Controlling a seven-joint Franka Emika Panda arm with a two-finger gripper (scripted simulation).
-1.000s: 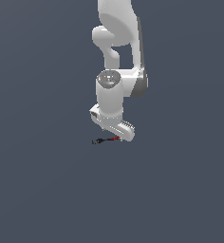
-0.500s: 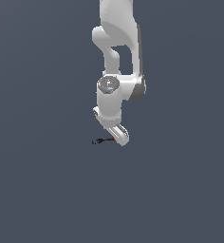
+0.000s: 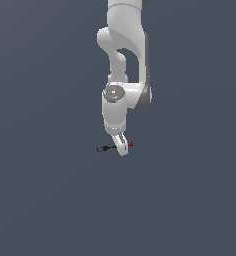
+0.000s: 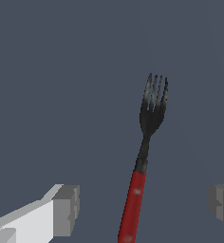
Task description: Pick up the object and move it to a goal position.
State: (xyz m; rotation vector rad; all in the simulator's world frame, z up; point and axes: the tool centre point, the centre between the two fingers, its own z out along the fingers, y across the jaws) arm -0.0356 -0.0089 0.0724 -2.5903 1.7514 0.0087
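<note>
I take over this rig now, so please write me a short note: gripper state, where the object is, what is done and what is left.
Gripper: open, low over the floor, holding nothing.
Fork: red handle, black tines, lying on the grey floor below the two fingers, touching neither.
Done: the gripper is placed above the fork.
Left: lower around the handle, close on the handle, lift, carry to the goal. No goal marker shows in either view.

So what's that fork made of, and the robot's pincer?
The fork: its black tines look like dull metal or plastic, its red handle like smooth plastic with a faint sheen. The pincer: matte grey pads, perhaps rubber, on glossy white casing. It's a render, so these are guesses.
</note>
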